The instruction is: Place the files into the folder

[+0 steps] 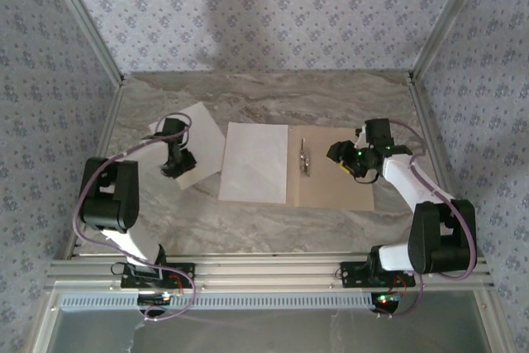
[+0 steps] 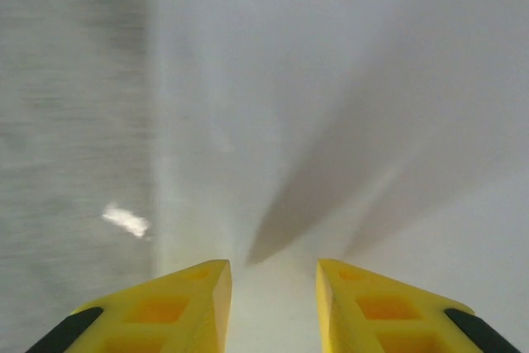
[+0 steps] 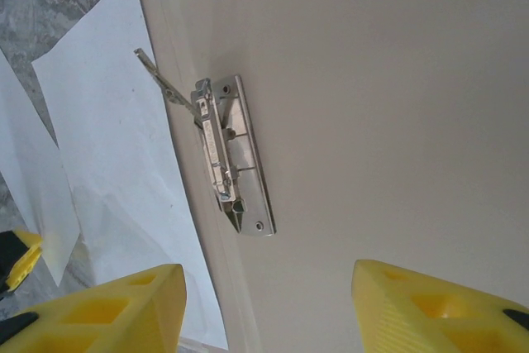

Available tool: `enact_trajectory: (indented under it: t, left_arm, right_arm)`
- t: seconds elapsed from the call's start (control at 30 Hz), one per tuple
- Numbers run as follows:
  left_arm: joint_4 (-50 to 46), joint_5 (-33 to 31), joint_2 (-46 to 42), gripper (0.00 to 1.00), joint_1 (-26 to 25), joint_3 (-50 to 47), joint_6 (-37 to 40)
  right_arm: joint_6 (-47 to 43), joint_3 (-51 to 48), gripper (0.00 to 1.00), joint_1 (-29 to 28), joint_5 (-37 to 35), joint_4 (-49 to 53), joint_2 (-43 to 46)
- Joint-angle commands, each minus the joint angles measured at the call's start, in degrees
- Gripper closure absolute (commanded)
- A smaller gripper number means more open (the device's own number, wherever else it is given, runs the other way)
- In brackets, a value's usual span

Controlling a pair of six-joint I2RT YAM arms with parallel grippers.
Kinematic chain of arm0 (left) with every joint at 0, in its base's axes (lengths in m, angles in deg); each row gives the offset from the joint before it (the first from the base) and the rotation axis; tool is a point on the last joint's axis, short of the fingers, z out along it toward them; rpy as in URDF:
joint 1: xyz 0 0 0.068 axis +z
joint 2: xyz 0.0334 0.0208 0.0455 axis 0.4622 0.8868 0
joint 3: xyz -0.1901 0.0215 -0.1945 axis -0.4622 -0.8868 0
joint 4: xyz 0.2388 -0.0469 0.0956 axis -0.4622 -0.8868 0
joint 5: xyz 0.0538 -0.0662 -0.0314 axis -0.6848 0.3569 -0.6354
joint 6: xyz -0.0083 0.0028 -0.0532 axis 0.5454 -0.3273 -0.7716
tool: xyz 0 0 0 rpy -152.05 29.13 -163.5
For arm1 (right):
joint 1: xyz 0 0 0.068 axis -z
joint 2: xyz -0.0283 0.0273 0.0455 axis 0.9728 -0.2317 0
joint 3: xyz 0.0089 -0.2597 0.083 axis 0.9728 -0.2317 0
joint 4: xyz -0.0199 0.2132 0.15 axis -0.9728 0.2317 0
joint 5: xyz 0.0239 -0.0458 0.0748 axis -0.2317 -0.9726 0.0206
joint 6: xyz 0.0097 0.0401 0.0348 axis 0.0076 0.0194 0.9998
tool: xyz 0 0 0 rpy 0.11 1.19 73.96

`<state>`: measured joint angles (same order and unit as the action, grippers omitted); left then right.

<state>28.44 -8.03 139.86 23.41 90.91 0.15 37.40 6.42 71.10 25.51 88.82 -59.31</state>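
Observation:
The folder (image 1: 335,173) lies open in the middle of the table, its pale inside up and a metal clip (image 1: 304,158) on its spine. One white file (image 1: 254,163) covers its left half. The other file (image 1: 198,140) lies askew on the table to the left. My left gripper (image 1: 176,166) is down on that sheet's near part; in the left wrist view the gripper (image 2: 273,266) is open over the white file (image 2: 331,80). My right gripper (image 1: 340,155) hovers open over the folder's right half, its wrist view showing the gripper (image 3: 269,269) just short of the clip (image 3: 227,155).
The marble table (image 1: 248,225) is bare in front of the folder. Patterned walls and metal frame posts (image 1: 83,18) close in the back and sides. The clip's thin lever (image 3: 157,78) sticks out over the file (image 3: 107,121) lying in the folder.

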Motion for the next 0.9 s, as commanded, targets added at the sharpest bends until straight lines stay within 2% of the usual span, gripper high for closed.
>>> enact_trajectory:
  t: [0.0, 0.1, 0.27, 0.43, 0.6, 0.77, 0.87]
  left_arm:
    - [-4.71, -1.22, -5.59, 0.65, 0.39, 0.23, 2.45]
    - [-1.65, 4.85, -8.10, 0.63, -0.93, 0.34, 2.26]
    - [5.67, 10.57, -7.17, 0.64, -5.80, 0.45, 0.14]
    - [13.36, 15.61, -2.65, 0.64, -7.82, -0.05, -2.84]
    - [18.86, 20.64, 2.19, 0.67, -9.31, -0.37, -3.43]
    - [19.59, 20.21, 4.04, 0.68, -9.59, -3.40, -3.87]
    - [14.23, 17.45, 3.67, 0.68, -9.60, -4.87, -3.41]
  right_arm:
    - [0.88, 2.02, 0.43, -1.38, 0.17, 0.48, -0.16]
    - [1.99, 2.43, 0.43, -2.52, -0.20, 0.26, -0.14]
    - [3.09, 3.14, 0.43, -4.59, -0.90, 0.14, -0.07]
    - [7.60, 1.95, 0.38, -6.61, 2.05, -3.52, 2.47]
    - [11.31, 1.14, 0.38, -9.76, 3.01, -7.39, 5.53]
    - [16.31, 0.00, 0.38, -10.29, 7.02, -12.84, 4.63]
    - [17.22, 0.92, 0.38, -10.31, 7.81, -12.72, 3.06]
